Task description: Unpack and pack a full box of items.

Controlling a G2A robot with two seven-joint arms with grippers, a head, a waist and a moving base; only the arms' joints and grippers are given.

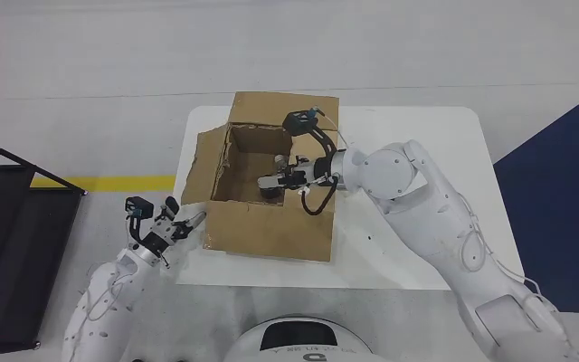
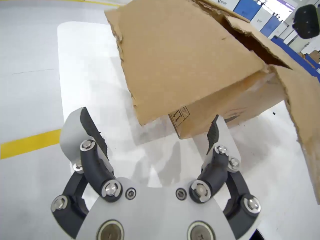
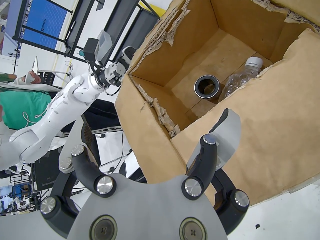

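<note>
Box [image 1: 271,231] sat open on the table [image 1: 416,136], holding 1 light, crushable plastic bottle [image 3: 240,78], best taken across its body, beside 1 dark-rimmed, probably rigid cylinder [image 3: 207,86]; right gripper [image 3: 157,128] over it and left gripper [image 2: 150,131] nearby both gaped empty.

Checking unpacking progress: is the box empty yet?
Not empty: a bottle and a dark round item sit inside the box.

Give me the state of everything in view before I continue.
Box, open, flaps spread, upright.
Bottle, capped, inside box, partly hidden by flap.
Black ring, inside box, hole up.
Left gripper, fingers open, empty, beside box.
Right gripper, fingers open, empty, above box.
</note>
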